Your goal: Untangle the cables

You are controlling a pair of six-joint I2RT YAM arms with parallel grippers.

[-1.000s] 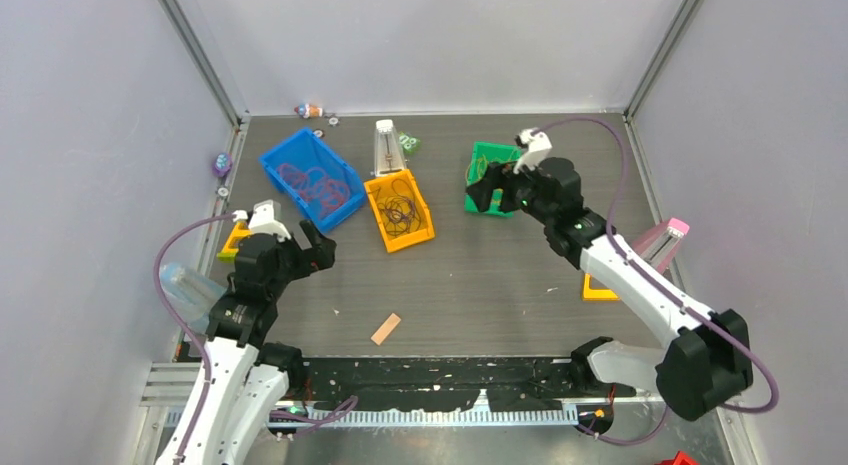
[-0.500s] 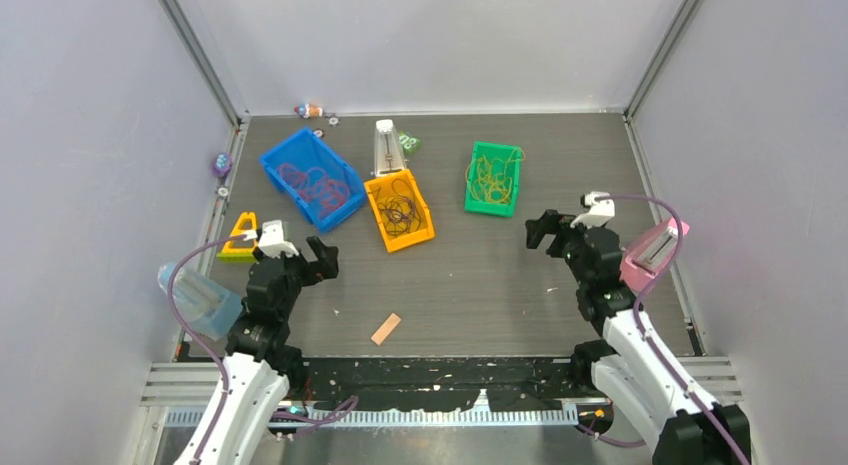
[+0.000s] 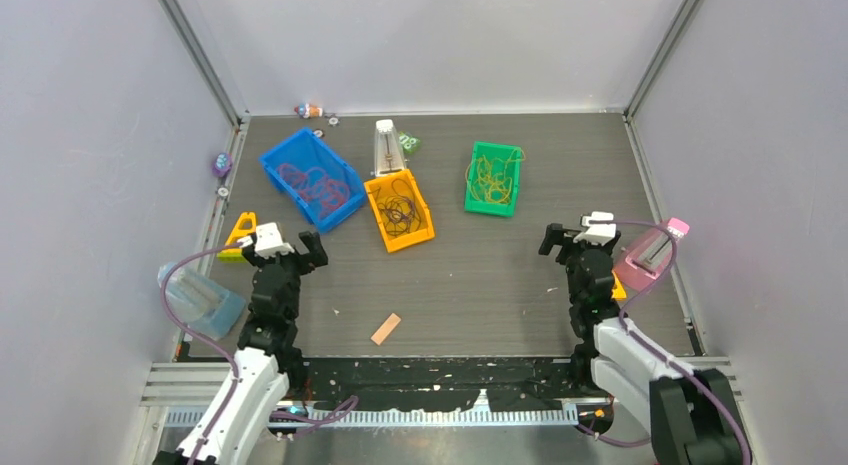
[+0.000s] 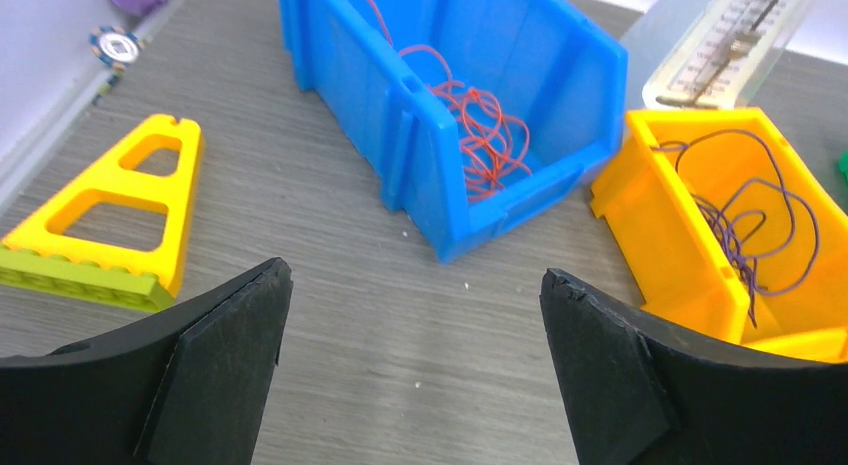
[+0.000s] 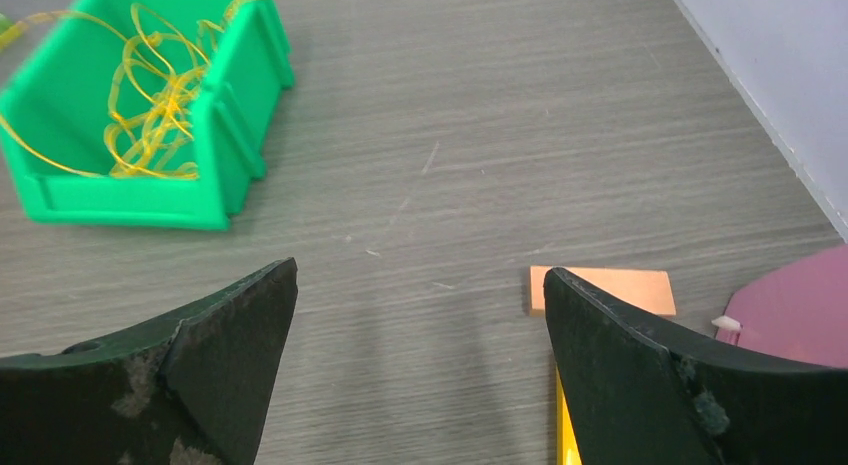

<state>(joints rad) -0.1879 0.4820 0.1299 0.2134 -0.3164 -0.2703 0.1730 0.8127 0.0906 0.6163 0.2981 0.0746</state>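
Note:
The cables lie sorted in three bins. Red cables (image 4: pixel 480 125) fill the blue bin (image 3: pixel 312 178), dark purple cables (image 4: pixel 745 215) the orange bin (image 3: pixel 400 210), and yellow cables (image 5: pixel 150 115) the green bin (image 3: pixel 493 178). My left gripper (image 3: pixel 283 247) hangs open over bare table, short of the blue and orange bins, and in the left wrist view the left gripper (image 4: pixel 415 285) holds nothing. My right gripper (image 3: pixel 578 237) is open too, near the right side and well back from the green bin. In the right wrist view the right gripper (image 5: pixel 420 285) is empty.
A yellow triangular frame (image 3: pixel 240 235) lies just left of my left gripper, with a translucent blue container (image 3: pixel 200 300) nearer the edge. A pink block (image 3: pixel 650 255) and an orange tile (image 5: pixel 605 288) sit by my right gripper. An orange strip (image 3: pixel 386 329) lies front centre, and a clear metronome-like case (image 3: pixel 386 148) stands behind the orange bin.
My right arm has pulled back from over the green bin to the near right of the table, its jaws widening. My left arm has come down slightly.

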